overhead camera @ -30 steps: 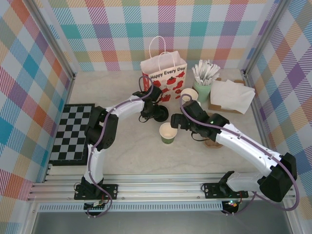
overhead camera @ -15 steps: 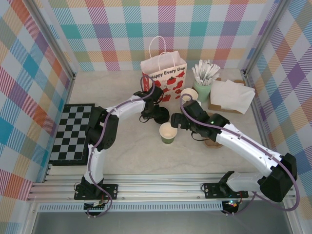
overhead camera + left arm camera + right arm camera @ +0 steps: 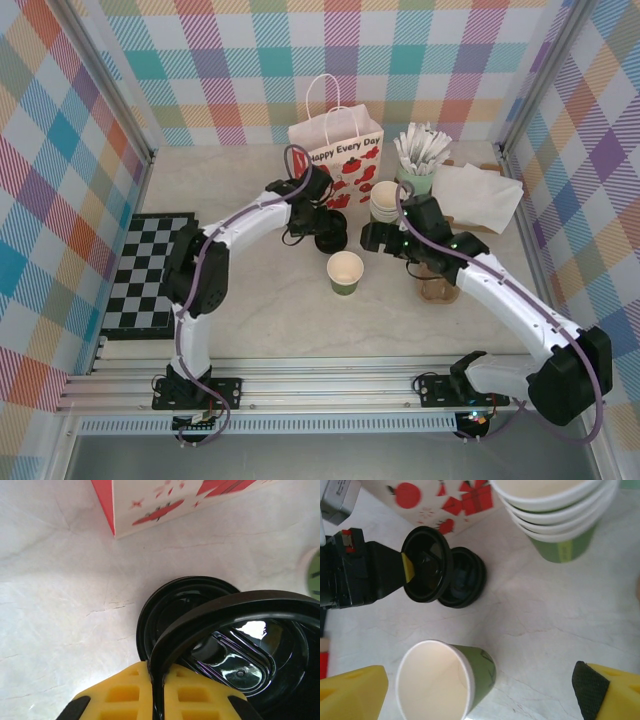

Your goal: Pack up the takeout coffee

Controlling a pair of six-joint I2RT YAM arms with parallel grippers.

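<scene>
The left gripper [image 3: 406, 566] pinches a round black plastic lid [image 3: 427, 564] by its rim, tilted over a second loose black lid [image 3: 467, 580]; the small green paper cup [image 3: 345, 272], lidless and upright, stands just nearer the bases, beside the wide-open right gripper [image 3: 375, 238]; stacked cream-rimmed cups [image 3: 555, 510] and a white printed paper bag [image 3: 335, 160] stand behind.

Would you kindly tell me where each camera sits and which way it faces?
Top external: above and behind the bases, looking down on the table; both arms, left hand and right hand show.
Left wrist: on the left arm, facing down at the held lid over a second lid; yellow fingers show.
Right wrist: on the right arm, looking down at the open cup; spread yellow fingers show.
Shared: both wrist views catch both lids and the paper bag.
</scene>
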